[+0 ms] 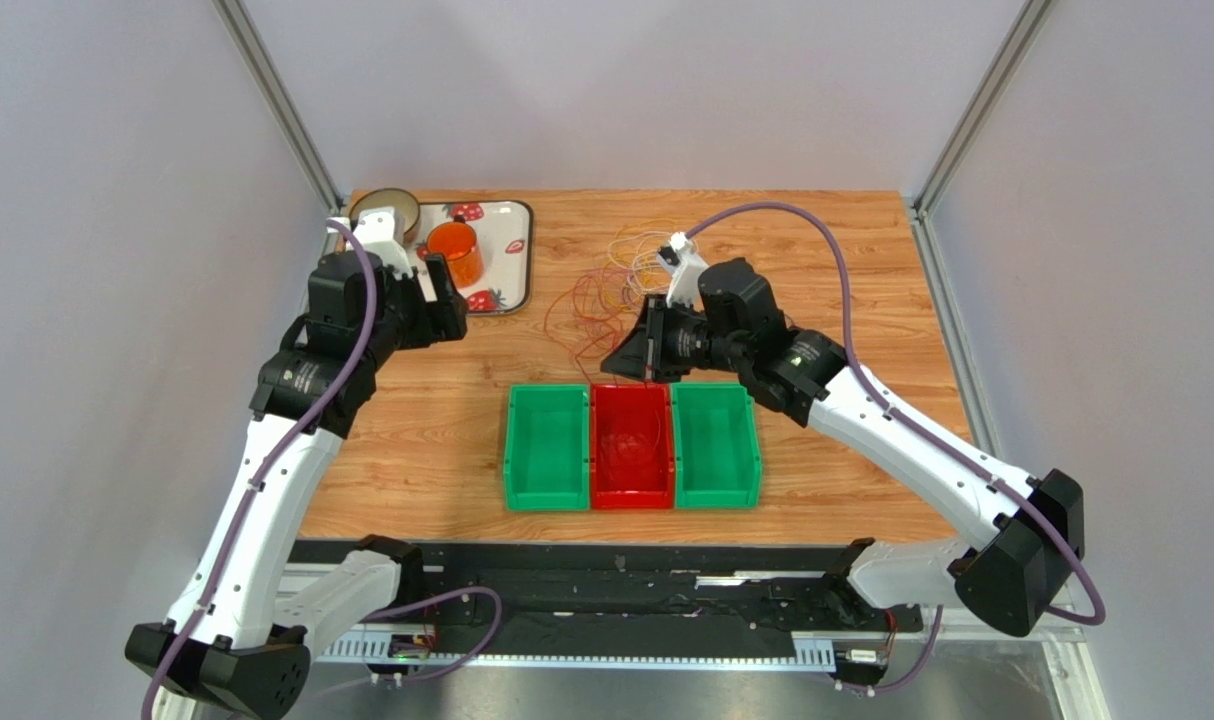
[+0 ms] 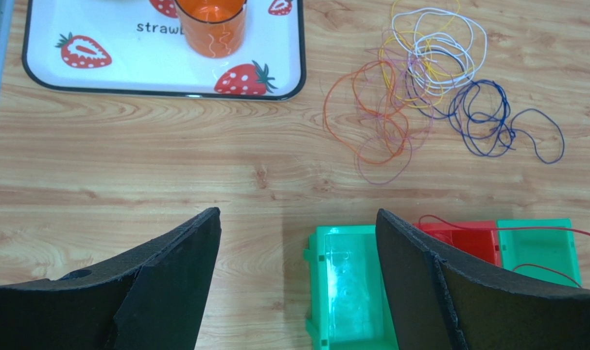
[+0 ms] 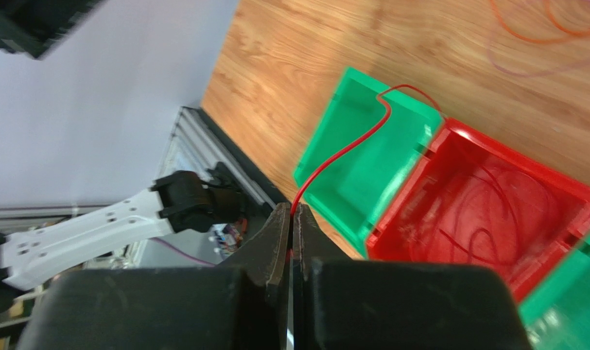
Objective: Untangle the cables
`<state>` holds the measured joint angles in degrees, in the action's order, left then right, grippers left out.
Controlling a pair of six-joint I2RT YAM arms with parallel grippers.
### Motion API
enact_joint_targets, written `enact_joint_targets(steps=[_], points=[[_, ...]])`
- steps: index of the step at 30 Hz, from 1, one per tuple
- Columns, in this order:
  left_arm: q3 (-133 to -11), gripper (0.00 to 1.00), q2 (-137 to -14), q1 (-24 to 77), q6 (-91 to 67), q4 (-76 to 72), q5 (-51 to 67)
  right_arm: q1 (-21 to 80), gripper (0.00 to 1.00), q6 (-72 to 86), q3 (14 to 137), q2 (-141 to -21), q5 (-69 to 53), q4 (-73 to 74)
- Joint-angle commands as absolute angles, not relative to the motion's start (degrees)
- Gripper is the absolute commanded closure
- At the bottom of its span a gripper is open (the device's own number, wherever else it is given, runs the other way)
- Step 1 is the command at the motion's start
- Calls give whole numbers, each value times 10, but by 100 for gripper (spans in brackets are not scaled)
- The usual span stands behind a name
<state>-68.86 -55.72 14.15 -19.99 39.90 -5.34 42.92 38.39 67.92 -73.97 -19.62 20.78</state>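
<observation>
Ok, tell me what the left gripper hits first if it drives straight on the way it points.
Probably the back wall: the left gripper points more forward than down, out over the table toward the back. Depth is unclear.

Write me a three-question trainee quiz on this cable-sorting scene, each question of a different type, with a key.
1. True or false: the right gripper is shut on a thin red wire.
2. Which plastic bin holds loops of red wire? A) left green bin B) middle red bin C) right green bin
3. Fill in: the left gripper has its jaws ___.
Key: 1 true; 2 B; 3 open.
</observation>
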Motion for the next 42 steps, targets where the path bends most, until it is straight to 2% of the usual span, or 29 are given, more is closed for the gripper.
enact_joint_targets(steps=[1,7,14,19,22,31,35,42], points=[[-688,14,-563,140,-193,396,-35,424,100,353,638,-683,-124,243],[-693,19,-585,139,-198,395,-4,425,100,376,586,-656,-133,231],[-690,20,-591,140,-197,395,6,425,100,384,548,-664,-171,254],[-690,22,-610,141,-214,388,52,425,100,381,533,-633,-144,295],[-686,27,-621,165,-234,374,75,425,100,371,526,-626,-134,314],[-692,35,-692,286,-273,326,47,425,100,341,507,-619,-111,371],[-699,44,-753,341,-284,298,38,425,100,341,512,-596,-100,384],[-712,53,-825,381,-296,252,54,425,100,330,510,-550,-77,397]])
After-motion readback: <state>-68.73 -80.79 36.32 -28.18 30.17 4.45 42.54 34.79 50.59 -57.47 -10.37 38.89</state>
